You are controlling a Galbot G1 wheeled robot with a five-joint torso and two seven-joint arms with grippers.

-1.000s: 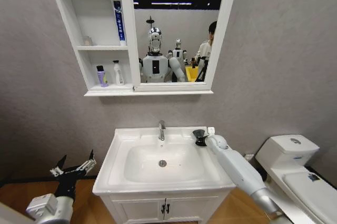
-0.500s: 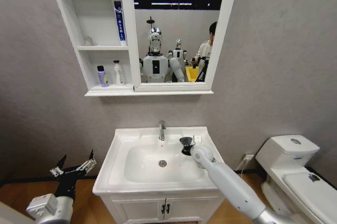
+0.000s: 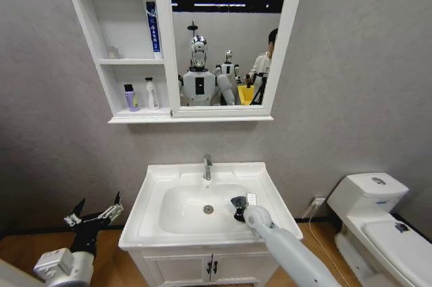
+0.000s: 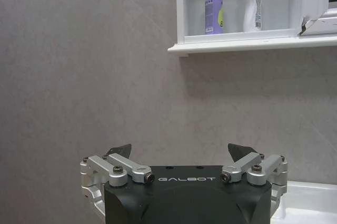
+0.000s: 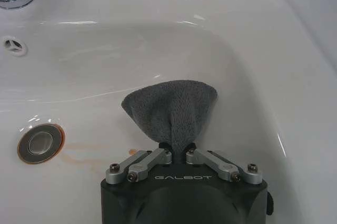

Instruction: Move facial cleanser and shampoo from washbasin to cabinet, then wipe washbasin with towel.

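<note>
The towel lies in the washbasin, right of its drain; the cabinet hangs above, two bottles on its lowest shelf.

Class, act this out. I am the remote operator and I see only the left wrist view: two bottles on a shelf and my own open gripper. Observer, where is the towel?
Observer: The towel is pinched in the right gripper, down inside the bowl of the washbasin.
Operator: Is it over the drain?
Observer: No. The drain lies off to one side of the cloth and apart from it, with an orange smear on the porcelain beside it.
Operator: And where does my left gripper sit against the basin?
Observer: In the head view the left gripper hangs open off the basin's left side, over the wooden floor.
</note>
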